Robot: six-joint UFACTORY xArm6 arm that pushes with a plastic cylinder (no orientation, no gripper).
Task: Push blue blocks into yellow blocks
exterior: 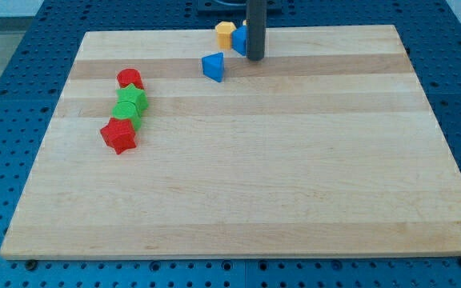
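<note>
A yellow block [226,34] sits near the view's top edge of the board. A blue block [239,40] touches its right side and is partly hidden behind the rod. A second blue block, wedge-shaped [213,66], lies a little below and left of them, apart from both. My tip [255,58] rests on the board just right of and below the upper blue block, and to the right of the blue wedge.
At the view's left a cluster runs top to bottom: a red block [130,79], a green block [132,100], another green block [126,114], and a red star-shaped block [119,136]. The wooden board [246,184] lies on a blue perforated table.
</note>
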